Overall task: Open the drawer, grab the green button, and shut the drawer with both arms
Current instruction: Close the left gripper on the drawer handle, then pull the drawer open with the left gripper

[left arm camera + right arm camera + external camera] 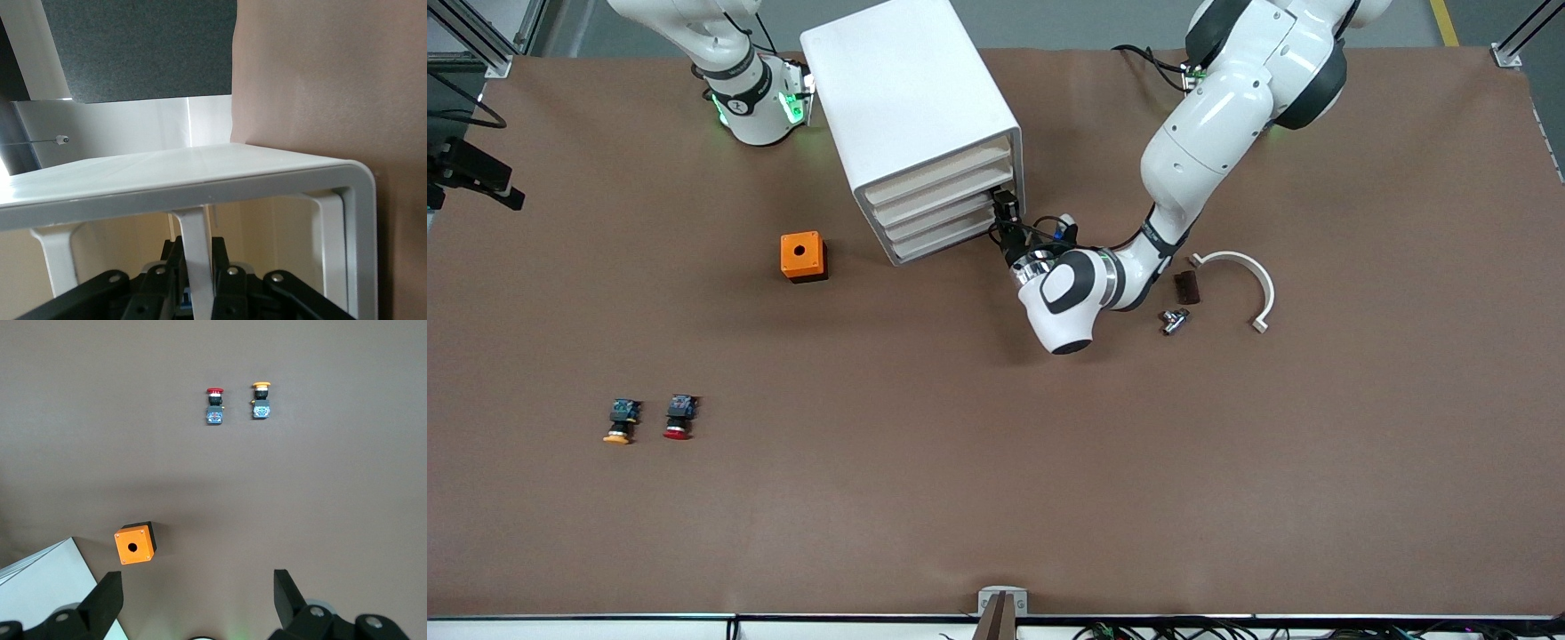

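Glossy white arms (pixel 1209 124), black joint rings, green lights

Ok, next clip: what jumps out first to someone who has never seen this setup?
The white drawer cabinet between the two arms' bases, drawers all closed, with the left claw pinched on a drawer handle at its front. Nearer the front camera, toward the right arm's end, lie an orange-capped button and a red-capped button side by side. The right claw waits open high above the table, off to the side of an orange box.
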You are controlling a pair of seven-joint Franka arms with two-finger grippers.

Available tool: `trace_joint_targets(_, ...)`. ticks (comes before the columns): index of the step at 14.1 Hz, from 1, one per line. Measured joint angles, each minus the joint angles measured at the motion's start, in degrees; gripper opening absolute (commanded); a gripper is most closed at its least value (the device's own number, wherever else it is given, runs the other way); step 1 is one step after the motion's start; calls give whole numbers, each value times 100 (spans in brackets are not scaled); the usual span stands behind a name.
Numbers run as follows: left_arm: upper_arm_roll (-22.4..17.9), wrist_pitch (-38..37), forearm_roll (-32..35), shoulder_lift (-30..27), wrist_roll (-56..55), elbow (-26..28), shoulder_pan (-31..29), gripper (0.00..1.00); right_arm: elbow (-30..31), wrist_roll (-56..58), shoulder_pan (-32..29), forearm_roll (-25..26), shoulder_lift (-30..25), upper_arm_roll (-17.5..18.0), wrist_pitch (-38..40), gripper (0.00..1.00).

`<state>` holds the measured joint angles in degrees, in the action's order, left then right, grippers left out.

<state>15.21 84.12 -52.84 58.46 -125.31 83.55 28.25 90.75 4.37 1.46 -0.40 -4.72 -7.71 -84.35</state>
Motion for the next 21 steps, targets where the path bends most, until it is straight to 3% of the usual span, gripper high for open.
trace_joint_targets(10,-179,-10,-8,5,-88,-82,-98,12,0,2,0,0,0,0,-33,100)
trace_joint_targets(21,-207,-11,-157,5,-92,-125,-913,15,0,48,0,63,0,-2,-141,100)
